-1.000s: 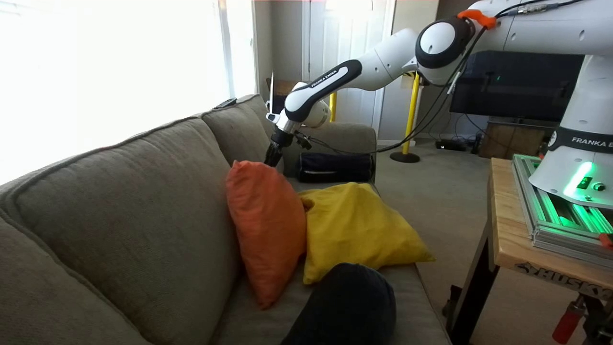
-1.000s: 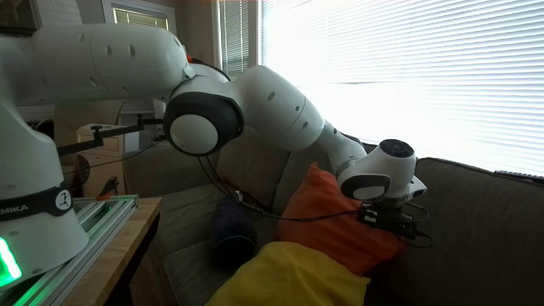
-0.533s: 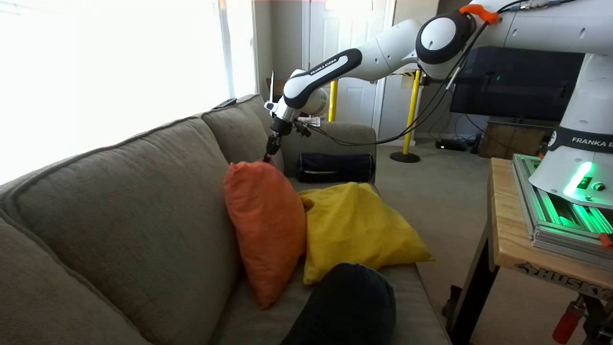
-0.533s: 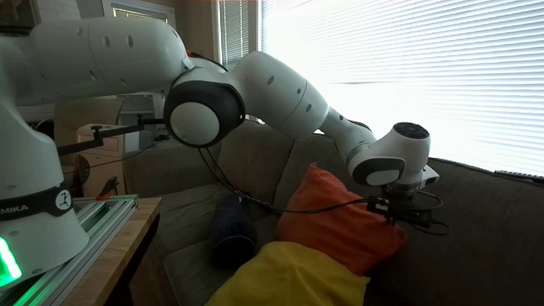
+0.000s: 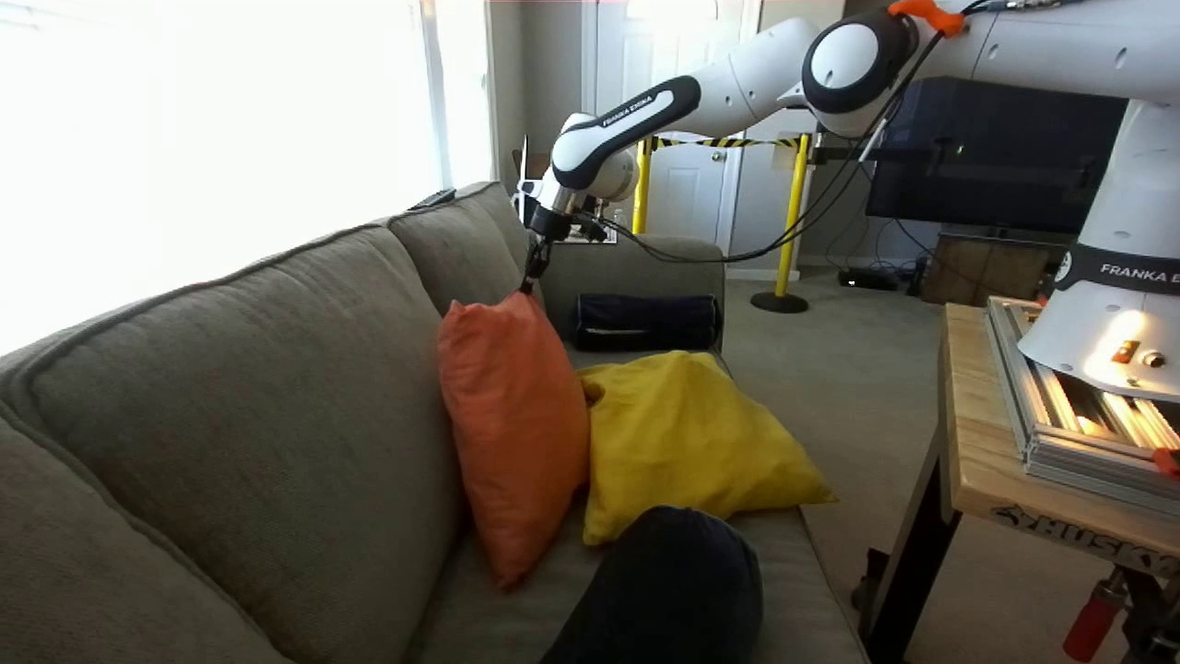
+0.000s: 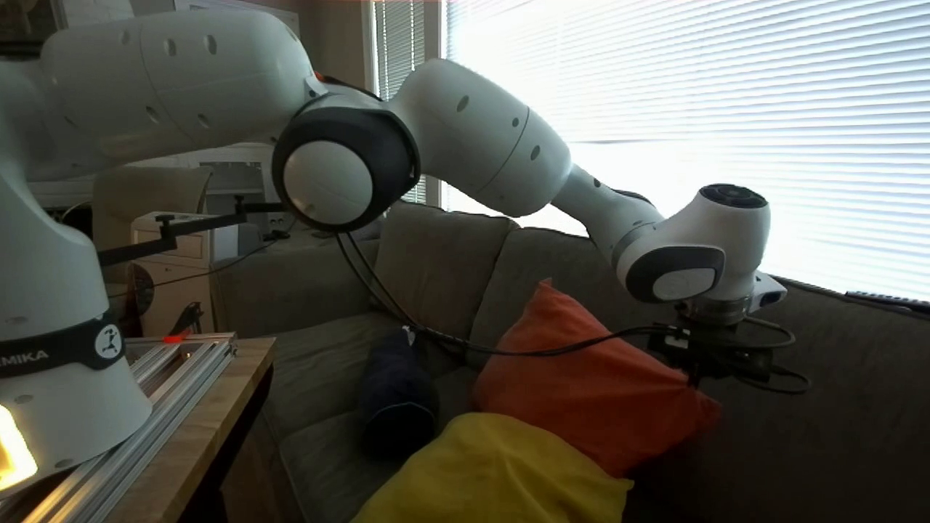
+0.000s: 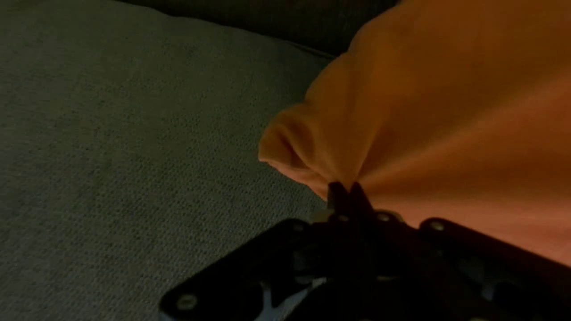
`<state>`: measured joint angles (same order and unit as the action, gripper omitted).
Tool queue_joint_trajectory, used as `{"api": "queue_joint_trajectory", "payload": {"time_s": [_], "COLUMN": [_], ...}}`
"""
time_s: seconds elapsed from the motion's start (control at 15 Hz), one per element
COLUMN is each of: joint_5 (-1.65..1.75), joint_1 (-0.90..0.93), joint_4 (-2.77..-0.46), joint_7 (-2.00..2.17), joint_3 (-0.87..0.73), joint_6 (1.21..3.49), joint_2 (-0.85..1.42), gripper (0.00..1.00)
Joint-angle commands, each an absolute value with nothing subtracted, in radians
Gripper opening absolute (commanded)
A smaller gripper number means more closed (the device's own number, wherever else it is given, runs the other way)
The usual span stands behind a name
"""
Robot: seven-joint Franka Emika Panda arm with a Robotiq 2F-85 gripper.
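So, gripper has a pinch of the orange pillow. Clearest in the wrist view: fingertips almost together, cloth bunched between them, creases fanning out from the tips. A folded corner pokes out left of the grip (pillow itself runs off the right edge there), grey sofa fabric filling the left.

Wrist view doesn't give the pillow's place on the sofa. In an exterior view you get it: upright on the seat, backrest to its left, yellow pillow just to its right, gripper at its top edge, lower end down at the seat. Same angle catches a dark roll by the far armrest, plus TV and yellow post far right.

In an exterior view the window blinds show their slats, yellow pillow sits nearer than the orange, dark blue bolster lies left; fingertips are too dark to separate there. Wooden bench shows in both exterior views.
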<state>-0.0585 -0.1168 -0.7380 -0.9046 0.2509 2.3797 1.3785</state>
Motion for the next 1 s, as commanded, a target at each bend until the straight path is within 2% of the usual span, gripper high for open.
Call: {"api": "queue_joint_trajectory", "payload": {"time_s": [0.0, 0.53, 0.93], "joint_5": [-0.056, -0.052, -0.030], "joint_1": [-0.157, -0.252, -0.248], "joint_4": [-0.773, -0.816, -0.933], "joint_7": [-0.848, -0.688, -0.525], "joint_3": [0.210, 0.093, -0.099], "joint_6": [2.416, 2.562, 2.654], "joint_2": [1.306, 1.173, 1.068], "gripper": [0.01, 0.01, 0.01]}}
